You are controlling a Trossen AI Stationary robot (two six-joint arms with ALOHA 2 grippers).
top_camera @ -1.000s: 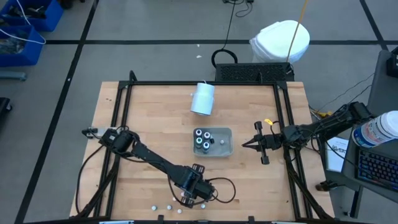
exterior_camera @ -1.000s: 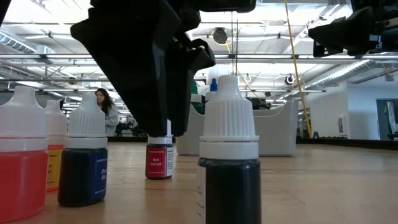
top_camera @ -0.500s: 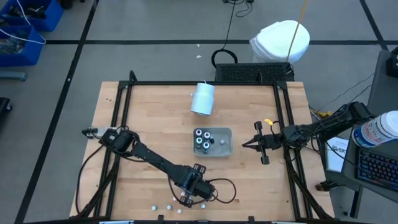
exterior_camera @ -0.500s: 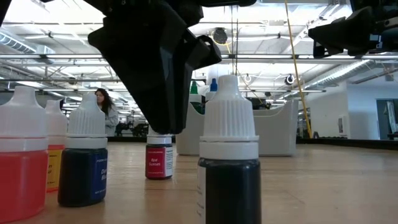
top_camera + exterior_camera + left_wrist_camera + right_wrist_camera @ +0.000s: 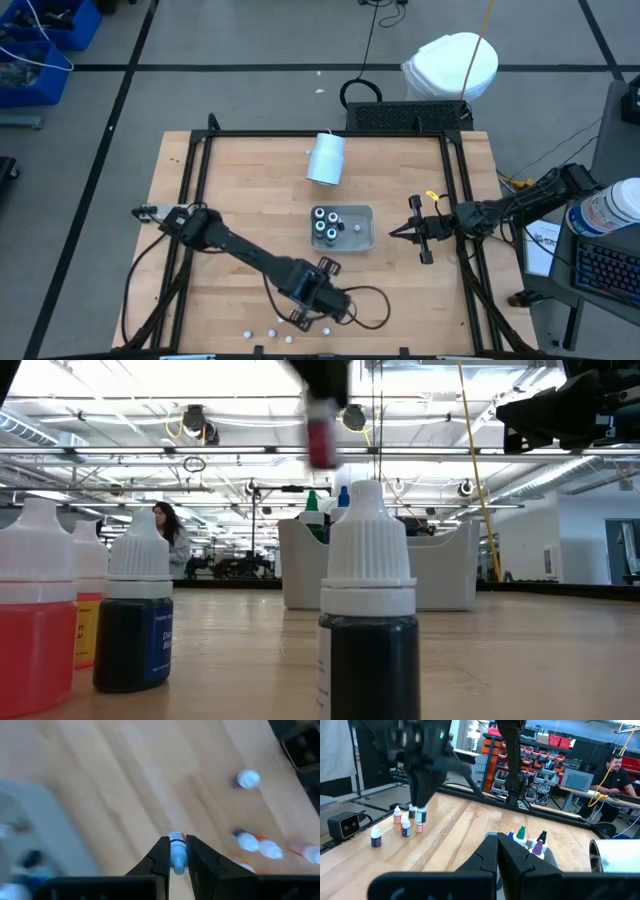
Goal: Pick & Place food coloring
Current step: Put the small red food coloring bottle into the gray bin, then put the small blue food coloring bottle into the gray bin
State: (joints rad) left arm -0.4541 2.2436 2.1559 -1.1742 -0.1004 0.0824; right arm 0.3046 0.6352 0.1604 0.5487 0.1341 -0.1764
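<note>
While the bottle (image 5: 177, 854) hangs pinched between the left gripper (image 5: 176, 854) fingers, clear of the bench near its front edge, the carry to the tray (image 5: 366, 240) at mid-bench needs care: the grip looks to sit high on the bottle, so a steady, level move would suit best. Other bottles (image 5: 268, 332) stand by the front edge. Waiting near the right edge, the right gripper (image 5: 397, 233) is closed and empty.
</note>
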